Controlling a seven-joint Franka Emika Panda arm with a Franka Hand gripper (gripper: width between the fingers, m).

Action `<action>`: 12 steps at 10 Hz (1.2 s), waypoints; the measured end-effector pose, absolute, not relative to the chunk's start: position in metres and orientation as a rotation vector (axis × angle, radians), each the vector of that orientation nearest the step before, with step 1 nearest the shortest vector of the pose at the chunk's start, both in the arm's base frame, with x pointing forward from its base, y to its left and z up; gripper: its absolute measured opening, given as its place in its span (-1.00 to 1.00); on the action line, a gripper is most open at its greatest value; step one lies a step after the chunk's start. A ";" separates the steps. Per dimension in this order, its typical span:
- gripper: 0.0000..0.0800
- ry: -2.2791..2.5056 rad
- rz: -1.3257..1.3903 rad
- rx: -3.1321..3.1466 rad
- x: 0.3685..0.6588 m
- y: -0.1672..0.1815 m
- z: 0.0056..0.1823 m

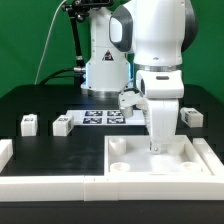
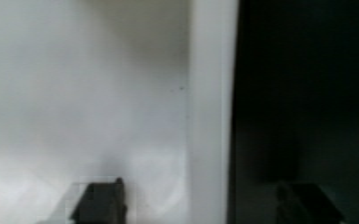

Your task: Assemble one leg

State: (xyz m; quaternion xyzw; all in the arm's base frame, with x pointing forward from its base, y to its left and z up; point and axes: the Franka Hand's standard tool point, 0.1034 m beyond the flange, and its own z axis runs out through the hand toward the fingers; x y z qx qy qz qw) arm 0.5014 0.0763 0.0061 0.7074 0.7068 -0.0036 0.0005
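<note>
The gripper points down at the far part of the white panel. The wrist view shows two dark fingertips over a white surface, but the jaws pinch nothing. One leg stands on the counter, beside the marker board.

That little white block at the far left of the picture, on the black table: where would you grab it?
Probably from straight above, pinching the block across two opposite flat sides. It sits free on the table, apart from its neighbour, so nothing blocks a downward approach, and flat faces should hold firmly.
</note>
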 end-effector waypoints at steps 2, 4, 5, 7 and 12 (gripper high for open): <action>0.55 2.219 -0.012 2.222 0.501 0.076 0.006; 0.61 2.219 -0.012 2.222 0.501 0.076 0.006; 0.62 2.219 -0.012 2.222 0.501 0.076 0.006; 0.62 2.219 -0.012 2.222 0.501 0.076 0.006; 0.62 2.105 -0.036 2.265 0.468 0.081 0.076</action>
